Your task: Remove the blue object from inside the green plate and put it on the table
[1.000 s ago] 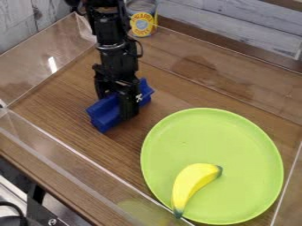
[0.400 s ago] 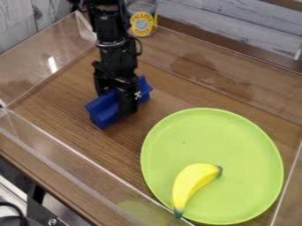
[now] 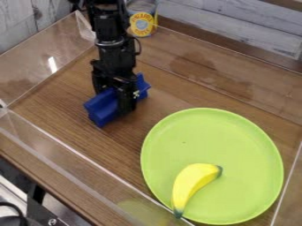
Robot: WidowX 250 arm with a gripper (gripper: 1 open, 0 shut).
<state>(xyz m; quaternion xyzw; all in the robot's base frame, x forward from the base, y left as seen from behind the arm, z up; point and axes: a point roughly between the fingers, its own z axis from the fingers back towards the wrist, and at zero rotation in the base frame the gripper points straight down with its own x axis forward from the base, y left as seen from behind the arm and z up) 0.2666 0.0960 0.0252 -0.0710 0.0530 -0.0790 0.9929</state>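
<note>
With the blue block (image 3: 102,109) gripped between my tool's fingers (image 3: 123,95), a banana (image 3: 195,186) lies on the green plate (image 3: 234,141) nearby.

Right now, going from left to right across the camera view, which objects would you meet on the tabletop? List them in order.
Dark blue rectangular block, curved yellow banana. The round green plate's place against the banana overlaps, so it is left out.

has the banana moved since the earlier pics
No, the banana has not moved: it lies in the same spot on the lower left part of the plate, its tip at the same place by the rim.
</note>
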